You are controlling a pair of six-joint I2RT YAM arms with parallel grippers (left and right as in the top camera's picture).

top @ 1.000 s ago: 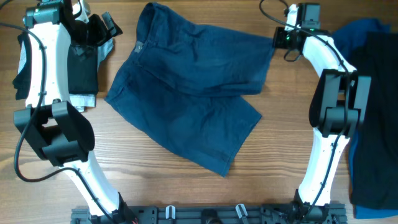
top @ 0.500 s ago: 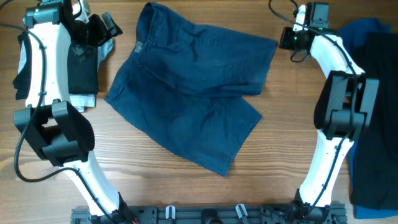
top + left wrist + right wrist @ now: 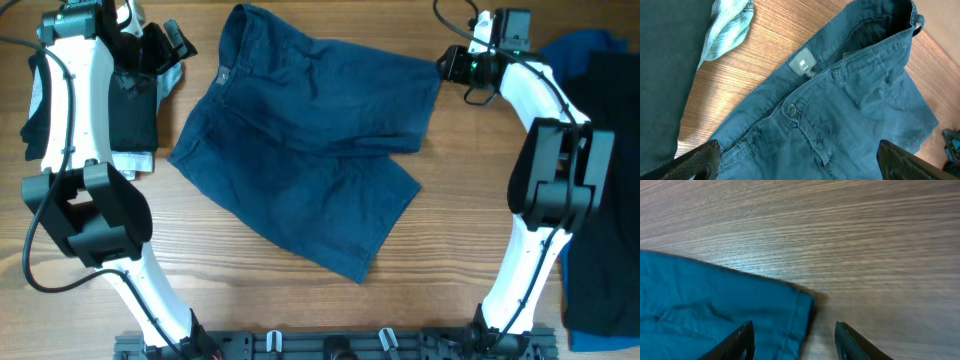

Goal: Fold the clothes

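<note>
The dark blue shorts (image 3: pixel 310 140) lie spread on the wooden table, waistband toward the upper left and one leg folded over the other. In the left wrist view their waistband button (image 3: pixel 790 109) and a white tag (image 3: pixel 802 64) show. My left gripper (image 3: pixel 797 167) hovers wide open above the waistband; from overhead it (image 3: pixel 168 42) sits at the top left. My right gripper (image 3: pixel 452 68) is by the far right leg corner. In the right wrist view the hem corner (image 3: pixel 790 310) lies flat between its parted fingers, and the gripper (image 3: pixel 796 342) is closing.
A black garment (image 3: pixel 130 110) and a pale striped one (image 3: pixel 730 25) are stacked at the left under the left arm. More blue and black clothes (image 3: pixel 600 150) are piled along the right edge. Bare wood (image 3: pixel 865 240) stretches beyond the hem.
My right gripper has gone from shut to half open and is now closing on the shorts' leg corner, which now rests on the table. The left arm has not moved.
</note>
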